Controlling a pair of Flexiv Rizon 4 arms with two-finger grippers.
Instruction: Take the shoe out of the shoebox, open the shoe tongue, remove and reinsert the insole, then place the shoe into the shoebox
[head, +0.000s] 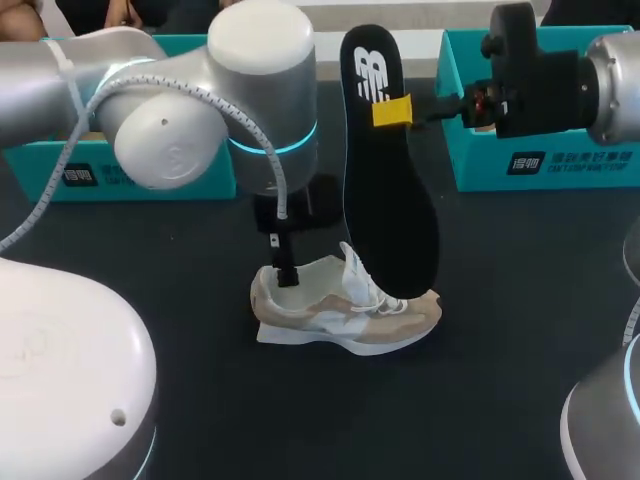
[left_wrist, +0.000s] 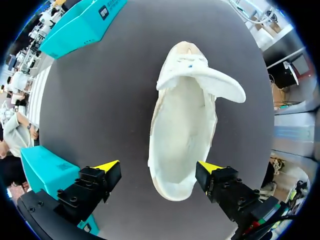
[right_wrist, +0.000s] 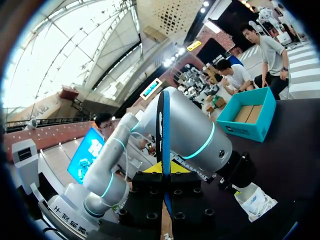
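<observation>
A beige and white shoe lies on the black table, toe to the right. From above, the shoe is hollow inside, with its tongue folded out toward the toe. My left gripper hangs open over the heel, one yellow tip on each side and nothing gripped. The black insole stands upright over the shoe's front; my right gripper is shut on its upper part. In the right wrist view the insole shows edge-on between the fingers of the right gripper.
A teal shoebox part stands at the back left, behind my left arm. Another teal box is at the back right, under my right arm. Bare black table lies in front of the shoe.
</observation>
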